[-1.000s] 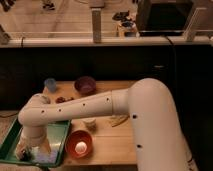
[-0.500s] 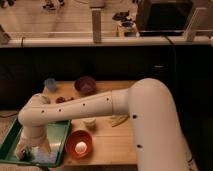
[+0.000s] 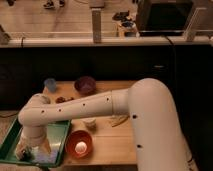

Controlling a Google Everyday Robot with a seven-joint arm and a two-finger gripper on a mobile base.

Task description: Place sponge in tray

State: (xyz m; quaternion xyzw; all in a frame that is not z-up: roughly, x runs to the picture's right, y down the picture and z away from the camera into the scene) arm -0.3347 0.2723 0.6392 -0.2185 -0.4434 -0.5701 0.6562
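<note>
Over the green tray (image 3: 60,131), the gripper (image 3: 31,150) hangs.

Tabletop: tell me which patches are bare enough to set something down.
Bare wood lies right of the orange bowl, under the arm. The green tray is crowded: the gripper hangs over its near end by the sponge. The back row holds the blue cup and purple bowl.

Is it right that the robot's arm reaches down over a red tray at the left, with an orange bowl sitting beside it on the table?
Not quite: the tray is green, not red, as the camera view shows. The rest holds: the arm reaches down over it at the left, its end effector hanging above the tray, and the orange bowl sits just right of it on the table.
</note>
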